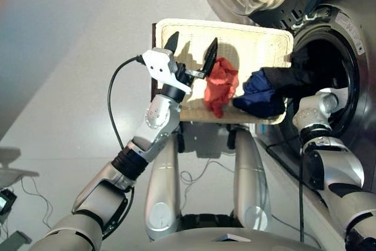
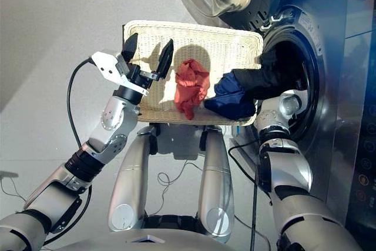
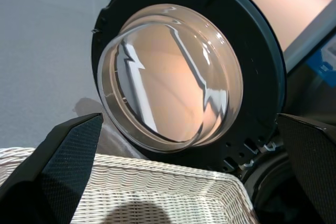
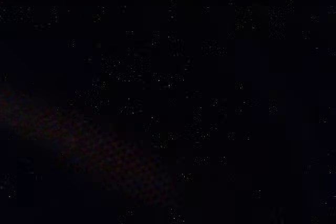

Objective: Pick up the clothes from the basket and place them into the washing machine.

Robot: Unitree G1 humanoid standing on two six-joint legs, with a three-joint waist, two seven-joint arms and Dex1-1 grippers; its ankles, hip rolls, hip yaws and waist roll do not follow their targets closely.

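The cream wicker basket (image 1: 247,33) sits in front of me, beside the dark grey washing machine (image 1: 346,33), whose porthole door (image 3: 173,77) stands swung open. An orange-red garment (image 1: 221,83) lies in the basket's middle, with a navy one (image 1: 258,98) at its right edge. A black garment (image 1: 294,77) stretches from the basket into the drum opening (image 1: 329,69). My left gripper (image 1: 194,39) hovers open and empty over the basket, just left of the orange-red garment. My right arm (image 1: 320,107) reaches into the drum, and the right wrist view is entirely dark.
Grey floor (image 1: 59,57) spreads to the left of the basket. A black cable (image 1: 111,98) loops off my left arm. More cables (image 1: 194,177) lie on the floor under the basket. A dark control panel (image 2: 367,145) runs down the machine's right side.
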